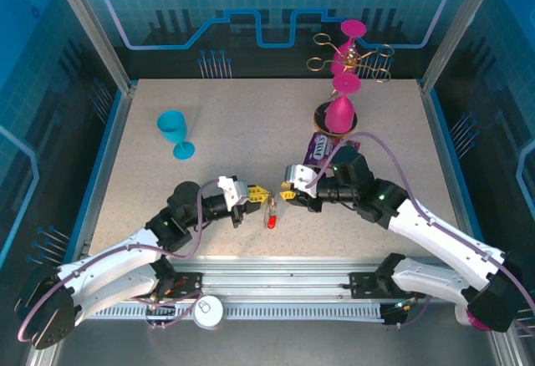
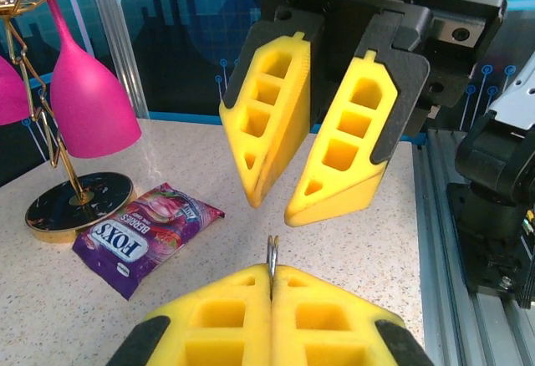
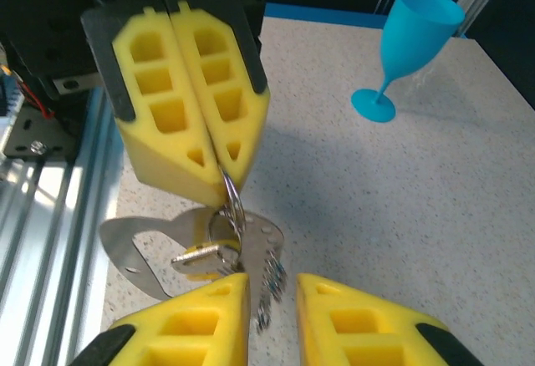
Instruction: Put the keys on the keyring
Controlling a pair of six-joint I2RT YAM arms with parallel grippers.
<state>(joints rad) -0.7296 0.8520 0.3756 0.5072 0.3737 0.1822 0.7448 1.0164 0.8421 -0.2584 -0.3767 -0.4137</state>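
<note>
Left gripper (image 3: 219, 170) was clamped shut on the keyring (image 3: 124, 247), keys and a bottle opener hanging under its tips; right gripper (image 3: 272, 287) opposite, slightly open, empty.

One camera looks down from behind my bases over the table (image 1: 251, 115). Left wrist camera closely faces my right gripper (image 2: 280, 209), right wrist camera my left gripper (image 3: 221, 180); all share mid-table.
</note>
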